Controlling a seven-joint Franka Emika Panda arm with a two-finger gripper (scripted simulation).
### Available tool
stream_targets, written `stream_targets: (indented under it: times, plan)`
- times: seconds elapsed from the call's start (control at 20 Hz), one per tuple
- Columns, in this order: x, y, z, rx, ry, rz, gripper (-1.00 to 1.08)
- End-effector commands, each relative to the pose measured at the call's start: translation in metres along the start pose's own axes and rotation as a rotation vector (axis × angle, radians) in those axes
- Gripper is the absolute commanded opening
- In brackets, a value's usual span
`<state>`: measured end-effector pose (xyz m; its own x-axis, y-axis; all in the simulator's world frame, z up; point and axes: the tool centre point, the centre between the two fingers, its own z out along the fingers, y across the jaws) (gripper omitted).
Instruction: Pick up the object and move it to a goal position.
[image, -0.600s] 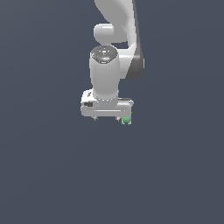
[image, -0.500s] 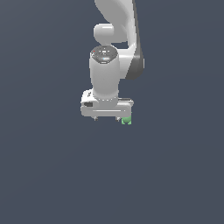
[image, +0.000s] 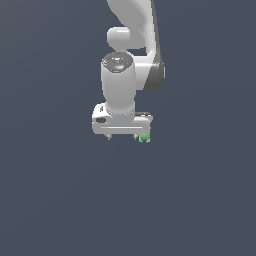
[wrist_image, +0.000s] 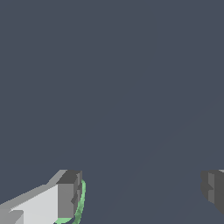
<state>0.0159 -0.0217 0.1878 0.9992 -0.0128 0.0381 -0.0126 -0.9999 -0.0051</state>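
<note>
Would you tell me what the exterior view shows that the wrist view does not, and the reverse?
Only the exterior view shows the white arm above the gripper and the green object as a blob at its right end. Only the wrist view shows the wide gap between the two fingertips close up, with the object a green rim beside one of them. Both show the open gripper, the object and the plain dark ground.
</note>
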Motion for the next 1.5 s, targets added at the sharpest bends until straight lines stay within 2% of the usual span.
stream_targets:
  times: [0.0, 0.25, 0.55, 1.05, 1.45]
  plan:
    - [0.000, 0.000, 0.000, 0.001, 0.001, 0.000, 1.00]
    - [-0.005, -0.007, 0.006, 0.001, -0.002, 0.002, 1.00]
    - [-0.022, -0.028, 0.023, 0.000, -0.008, 0.008, 1.00]
    - [-0.082, -0.082, 0.068, -0.003, -0.026, 0.026, 1.00]
    - [-0.119, -0.106, 0.089, -0.005, -0.036, 0.034, 1.00]
